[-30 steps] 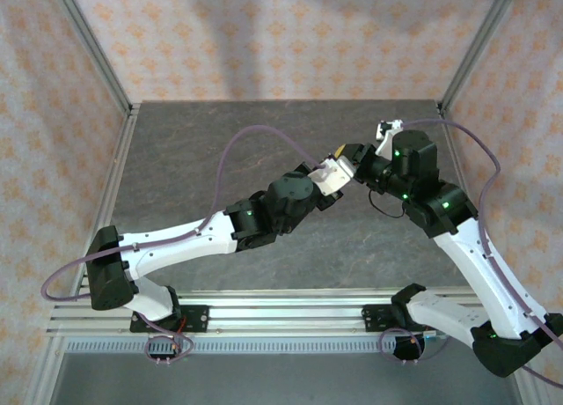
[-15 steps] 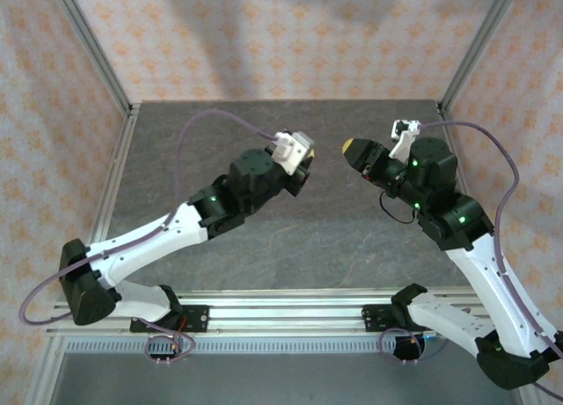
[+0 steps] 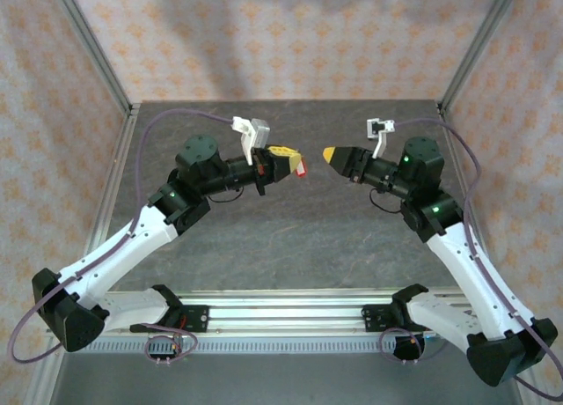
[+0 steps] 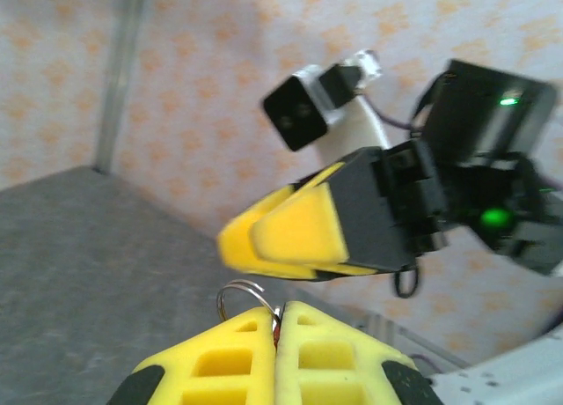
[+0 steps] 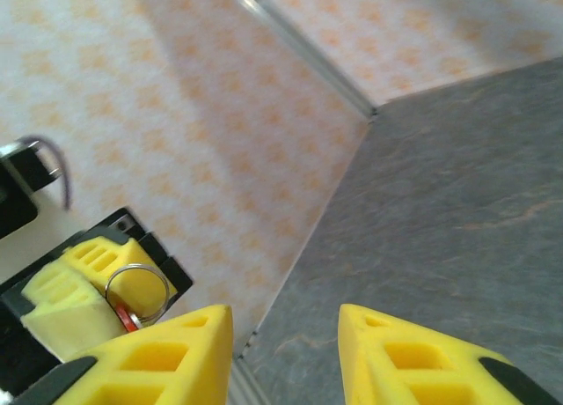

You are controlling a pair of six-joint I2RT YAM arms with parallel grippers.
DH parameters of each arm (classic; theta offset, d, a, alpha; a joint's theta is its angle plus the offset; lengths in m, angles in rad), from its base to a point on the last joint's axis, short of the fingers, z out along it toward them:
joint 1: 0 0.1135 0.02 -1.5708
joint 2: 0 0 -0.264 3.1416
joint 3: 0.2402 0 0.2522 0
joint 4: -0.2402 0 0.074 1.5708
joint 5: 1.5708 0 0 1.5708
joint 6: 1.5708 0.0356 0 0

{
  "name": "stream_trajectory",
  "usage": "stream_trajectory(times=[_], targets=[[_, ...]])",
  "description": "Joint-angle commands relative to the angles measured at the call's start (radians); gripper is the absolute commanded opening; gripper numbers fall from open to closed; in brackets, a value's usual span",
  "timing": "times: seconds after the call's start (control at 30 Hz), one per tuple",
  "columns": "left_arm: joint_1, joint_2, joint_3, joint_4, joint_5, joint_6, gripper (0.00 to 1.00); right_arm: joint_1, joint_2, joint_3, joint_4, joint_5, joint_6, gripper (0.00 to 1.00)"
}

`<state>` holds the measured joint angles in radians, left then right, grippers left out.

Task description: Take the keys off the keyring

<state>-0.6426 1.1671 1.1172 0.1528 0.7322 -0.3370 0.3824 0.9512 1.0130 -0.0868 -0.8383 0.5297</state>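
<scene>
Because the left hand [image 4: 278, 327] is clenched tight on the keyring [image 3: 301, 168], the thin wire loop and its red piece stick out just past the yellow tips, held in the air well above the bench [image 3: 264, 238]. The right hand [image 5: 283, 317] faces it from near by, clear of the loop, its jaws parted with nothing between them. I cannot make out the keys on the loop in any view; if one hangs there, it is hidden by the left hand or too small to tell. By its look, the ring is a stiff, springy coil of wire, light and slick. A key would be thin, hard, smooth metal that slips easily from a soft grip. The best hold is probably flat across a key's head, not its shaft, so that it can be walked round the coil while the left hand pins the red piece. The main risk is that the little thing twists free and drops to the bench
</scene>
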Motion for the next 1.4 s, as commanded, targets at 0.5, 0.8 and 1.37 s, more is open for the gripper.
stream_trajectory(times=[0.5,0.8,1.37], targets=[[0.012,0.1,-0.011,0.429,0.331,-0.382,0.0,0.0,-0.038,-0.058,0.462,-0.277,0.149,0.35],[0.012,0.109,-0.008,0.481,0.344,-0.424,0.0,0.031,-0.029,-0.052,0.482,-0.295,0.158,0.39],[0.013,0.123,-0.014,0.522,0.352,-0.454,0.0,0.085,-0.015,-0.016,0.44,-0.314,0.102,0.11]])
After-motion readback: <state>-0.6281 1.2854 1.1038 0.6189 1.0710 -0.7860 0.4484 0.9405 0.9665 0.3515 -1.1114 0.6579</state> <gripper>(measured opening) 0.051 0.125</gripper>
